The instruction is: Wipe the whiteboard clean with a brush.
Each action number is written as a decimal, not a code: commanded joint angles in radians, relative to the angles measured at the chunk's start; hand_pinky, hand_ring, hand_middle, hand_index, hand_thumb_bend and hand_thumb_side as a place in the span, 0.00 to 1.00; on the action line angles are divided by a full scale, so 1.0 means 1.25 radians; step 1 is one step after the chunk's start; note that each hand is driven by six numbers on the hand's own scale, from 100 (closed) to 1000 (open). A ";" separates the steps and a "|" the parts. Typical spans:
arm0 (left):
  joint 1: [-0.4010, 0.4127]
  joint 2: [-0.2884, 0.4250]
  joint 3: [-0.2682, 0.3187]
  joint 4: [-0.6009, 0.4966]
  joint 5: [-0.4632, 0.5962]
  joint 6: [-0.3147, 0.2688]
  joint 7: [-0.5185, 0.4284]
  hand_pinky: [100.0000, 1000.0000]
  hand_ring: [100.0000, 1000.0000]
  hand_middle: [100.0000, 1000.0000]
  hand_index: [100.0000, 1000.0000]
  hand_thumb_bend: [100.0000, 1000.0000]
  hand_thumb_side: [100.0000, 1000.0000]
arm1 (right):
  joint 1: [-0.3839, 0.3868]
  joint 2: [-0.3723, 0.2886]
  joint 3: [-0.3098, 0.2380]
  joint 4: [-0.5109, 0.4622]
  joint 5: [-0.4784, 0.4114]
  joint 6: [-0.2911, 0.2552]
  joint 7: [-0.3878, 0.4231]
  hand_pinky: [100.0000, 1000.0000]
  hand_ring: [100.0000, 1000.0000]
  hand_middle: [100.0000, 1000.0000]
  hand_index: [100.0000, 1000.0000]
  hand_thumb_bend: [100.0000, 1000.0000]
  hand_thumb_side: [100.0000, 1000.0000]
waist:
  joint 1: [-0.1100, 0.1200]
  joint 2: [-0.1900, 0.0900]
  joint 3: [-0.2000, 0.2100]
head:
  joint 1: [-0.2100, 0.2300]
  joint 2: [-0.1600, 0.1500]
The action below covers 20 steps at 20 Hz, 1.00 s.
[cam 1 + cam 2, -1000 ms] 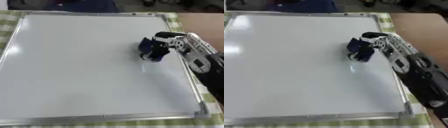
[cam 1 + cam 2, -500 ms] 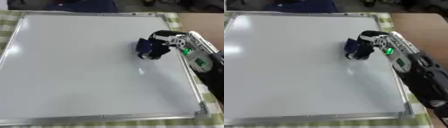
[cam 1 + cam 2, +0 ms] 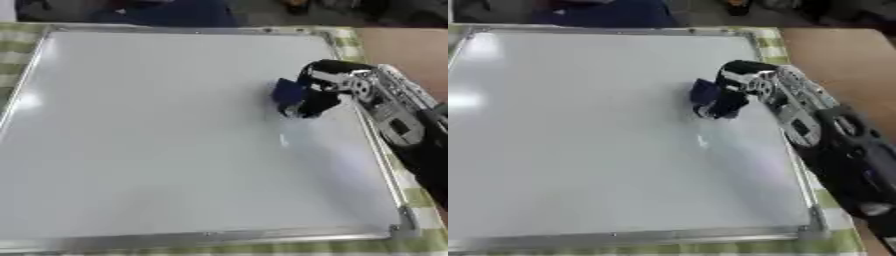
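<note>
The blue brush (image 3: 288,93) sits pressed against the whiteboard (image 3: 157,140), over toward its right edge and a little above the middle. My right hand (image 3: 325,90) has it: my fingers are curled down round it from the right side, closed on its body. The board itself looks white and bare, framed in silver, lying on a green checked cloth (image 3: 350,42). My left hand shows in neither view.
</note>
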 commanded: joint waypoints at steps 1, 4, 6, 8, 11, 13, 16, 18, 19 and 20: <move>-0.008 0.014 0.004 -0.015 0.000 -0.002 -0.003 0.67 0.84 0.80 0.84 0.19 1.00 | -0.013 -0.023 -0.011 -0.016 0.026 -0.002 -0.008 0.78 0.89 0.83 0.11 0.26 0.54 | 0.001 -0.014 -0.001 | -0.001 -0.008; -0.007 0.014 0.004 -0.015 0.000 -0.002 -0.004 0.66 0.84 0.80 0.84 0.19 1.00 | -0.014 -0.022 -0.012 -0.014 0.039 -0.002 -0.008 0.78 0.89 0.83 0.11 0.26 0.53 | 0.001 -0.013 -0.001 | -0.002 -0.008; -0.007 0.014 0.004 -0.015 0.000 -0.002 -0.004 0.66 0.84 0.80 0.84 0.19 1.00 | -0.015 -0.022 -0.013 -0.013 0.042 -0.002 -0.007 0.78 0.89 0.83 0.11 0.26 0.54 | 0.001 -0.012 -0.001 | -0.002 -0.008; -0.008 0.014 0.004 -0.015 0.000 -0.002 -0.005 0.66 0.84 0.80 0.84 0.19 1.00 | -0.015 -0.023 -0.014 -0.015 0.045 -0.003 -0.009 0.78 0.89 0.83 0.11 0.25 0.54 | 0.001 -0.012 -0.001 | -0.002 -0.009; -0.008 0.014 0.004 -0.015 0.000 -0.001 -0.006 0.66 0.84 0.79 0.84 0.19 1.00 | -0.015 -0.026 -0.014 -0.022 0.057 -0.003 -0.017 0.77 0.89 0.82 0.10 0.25 0.53 | 0.001 -0.011 -0.001 | -0.003 -0.009; -0.008 0.014 0.004 -0.015 0.000 -0.001 -0.006 0.66 0.84 0.79 0.84 0.19 1.00 | -0.012 -0.027 -0.012 -0.028 0.072 -0.005 -0.025 0.76 0.88 0.80 0.10 0.27 0.52 | 0.001 -0.010 -0.001 | -0.003 -0.009; -0.008 0.013 0.004 -0.015 0.000 0.000 -0.007 0.66 0.84 0.79 0.84 0.19 1.00 | -0.009 -0.027 -0.007 -0.034 0.082 -0.010 -0.031 0.75 0.85 0.73 0.09 0.28 0.48 | 0.001 -0.010 -0.001 | -0.004 -0.009; -0.008 0.013 0.004 -0.015 0.000 0.001 -0.009 0.66 0.84 0.79 0.84 0.19 1.00 | -0.009 -0.026 -0.006 -0.034 0.084 -0.011 -0.035 0.74 0.84 0.66 0.09 0.28 0.46 | 0.001 -0.011 0.000 | -0.004 -0.010; -0.008 0.013 0.004 -0.015 0.000 0.001 -0.009 0.66 0.84 0.79 0.84 0.19 1.00 | -0.009 -0.026 -0.005 -0.033 0.083 -0.011 -0.037 0.74 0.84 0.66 0.09 0.28 0.46 | 0.001 -0.011 0.000 | -0.004 -0.010; -0.008 0.013 0.004 -0.015 0.000 0.001 -0.009 0.66 0.84 0.79 0.84 0.18 1.00 | -0.009 -0.025 -0.006 -0.032 0.080 -0.010 -0.038 0.73 0.83 0.59 0.09 0.28 0.43 | 0.001 -0.011 0.000 | -0.004 -0.010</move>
